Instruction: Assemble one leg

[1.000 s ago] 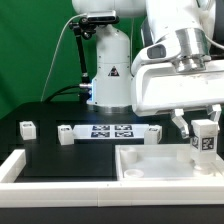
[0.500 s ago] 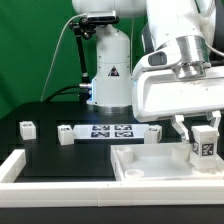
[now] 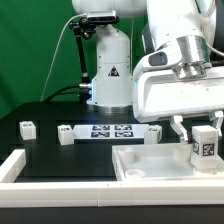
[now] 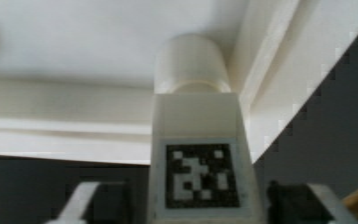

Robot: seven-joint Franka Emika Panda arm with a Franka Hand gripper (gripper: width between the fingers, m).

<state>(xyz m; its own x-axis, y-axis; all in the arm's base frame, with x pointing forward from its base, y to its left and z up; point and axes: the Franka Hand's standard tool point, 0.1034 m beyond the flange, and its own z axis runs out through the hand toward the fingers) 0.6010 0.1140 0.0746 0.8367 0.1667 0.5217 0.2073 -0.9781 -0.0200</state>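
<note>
White leg (image 3: 205, 147), tag outward, is clamped upright between the claw (image 3: 205, 131) fingers, low over the large flat white piece (image 3: 150, 168) on the desk (image 3: 60, 158), exterior view's right.

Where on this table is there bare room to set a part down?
The black mat is bare between the marker board, the loose leg and the recessed white panel. The exterior view's right is crowded: the pincer grips the held leg at that panel.

white leg (image 3: 205, 143) — upright (tag showing)
</note>
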